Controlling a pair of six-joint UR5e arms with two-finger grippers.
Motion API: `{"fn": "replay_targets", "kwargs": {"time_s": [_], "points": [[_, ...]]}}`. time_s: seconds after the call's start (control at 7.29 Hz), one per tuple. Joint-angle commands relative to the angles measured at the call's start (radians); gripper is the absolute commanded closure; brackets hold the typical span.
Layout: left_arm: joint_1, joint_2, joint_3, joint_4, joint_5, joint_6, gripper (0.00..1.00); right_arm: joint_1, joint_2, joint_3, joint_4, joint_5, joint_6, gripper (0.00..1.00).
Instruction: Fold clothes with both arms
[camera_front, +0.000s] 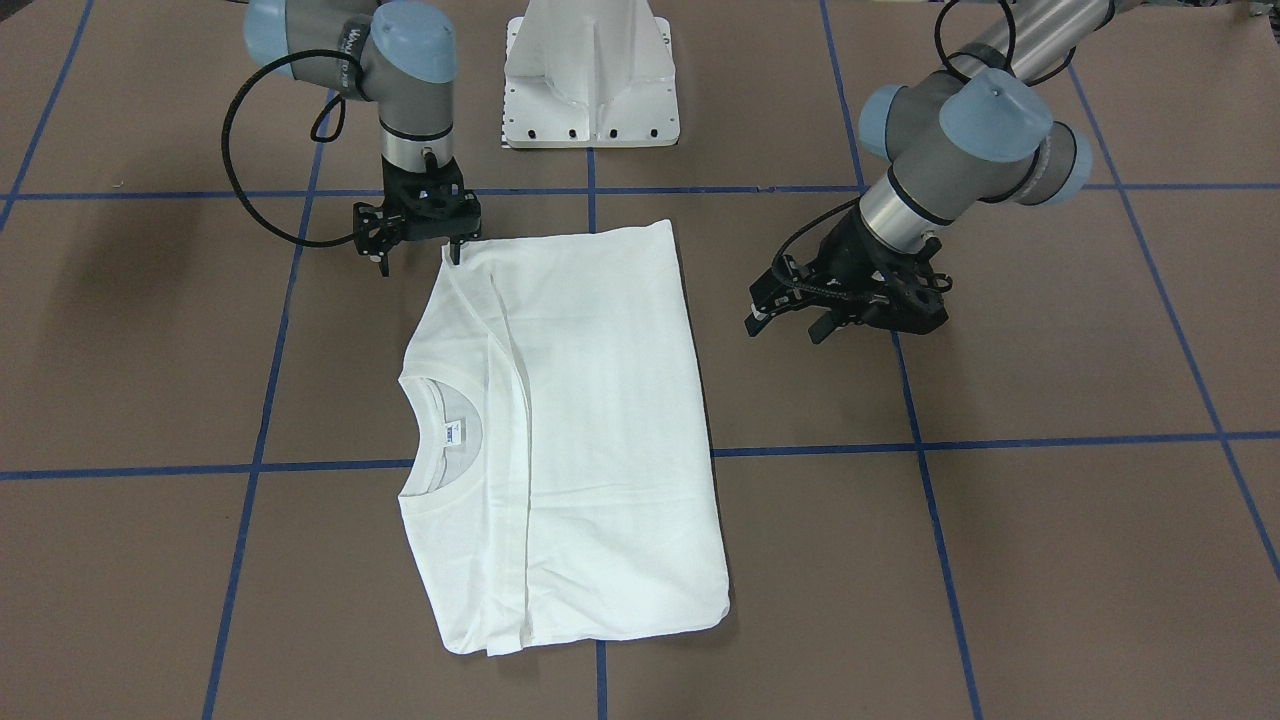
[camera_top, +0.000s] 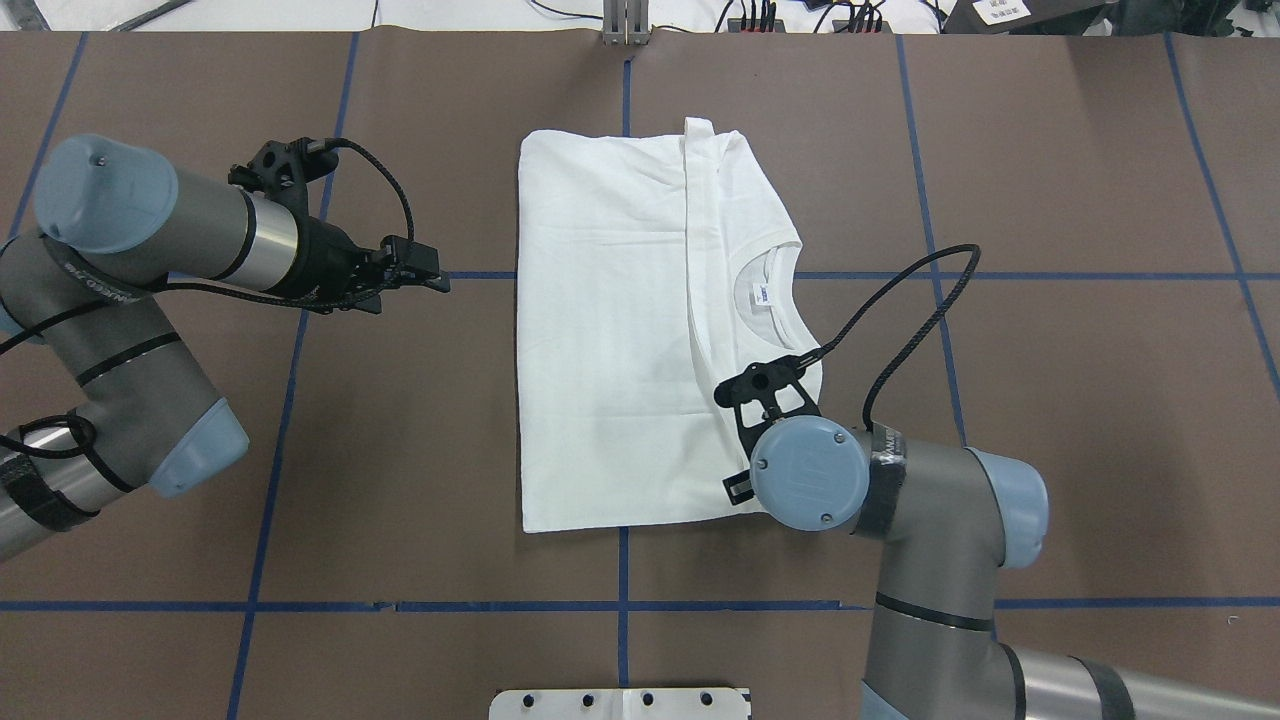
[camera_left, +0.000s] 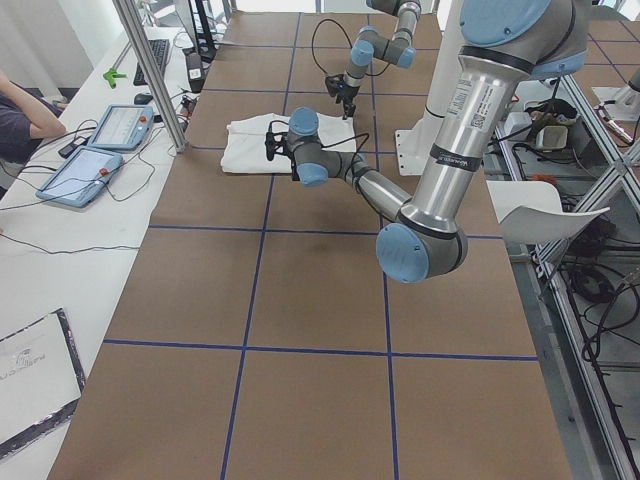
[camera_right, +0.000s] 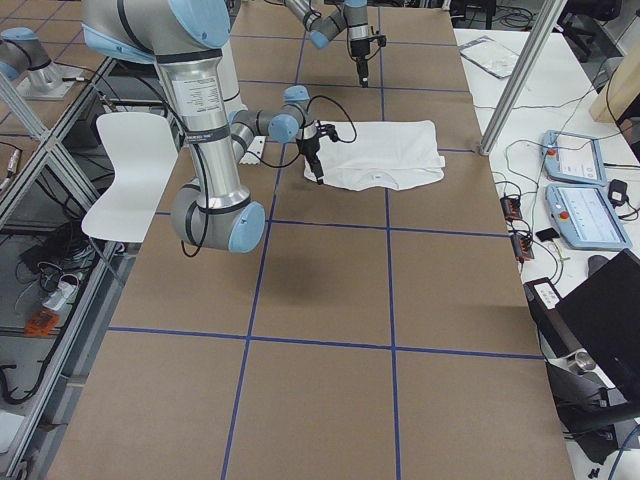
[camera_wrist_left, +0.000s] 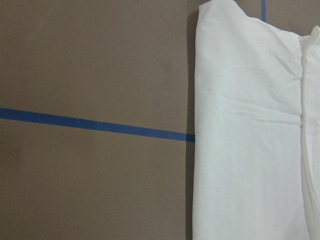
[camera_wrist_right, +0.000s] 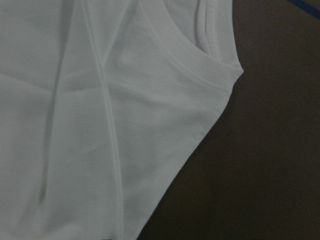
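Folded white shirt lies flat mid-counter, with a claw at each side.
The shirt is a rough rectangle, its collar and blue label facing up on the robot's right side. The right claw points down at the shirt corner nearest the base, fingers spread, one tip at the cloth edge. The left claw hovers beside the opposite edge, fingers spread, holding nothing.

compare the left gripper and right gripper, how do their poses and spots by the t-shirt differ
The right gripper points straight down; the left gripper is tilted toward the T-shirt. The right gripper is at the T-shirt's collar-side corner nearest the robot; the left gripper is over bare table, apart from the shirt's folded edge. Both look open.
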Motion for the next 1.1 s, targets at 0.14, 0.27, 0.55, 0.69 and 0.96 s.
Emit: {"fn": "replay_targets", "kwargs": {"time_s": [0.14,0.27,0.55,0.69,0.96], "points": [[0.013,-0.016,0.000,0.000,0.012,-0.020,0.00,0.035,0.015,0.037,0.006,0.015,-0.016,0.03],[0.013,-0.016,0.000,0.000,0.012,-0.018,0.00,0.047,0.054,0.027,0.011,0.009,-0.022,0.02],[0.013,-0.012,0.005,0.000,0.012,-0.015,0.00,0.093,0.159,-0.040,0.041,0.009,-0.019,0.02],[0.013,-0.014,0.011,0.000,0.012,-0.013,0.00,0.108,0.196,-0.146,0.180,0.008,-0.016,0.02],[0.013,-0.016,0.037,-0.009,0.012,-0.012,0.00,0.119,0.246,-0.290,0.273,0.006,-0.021,0.02]]}}
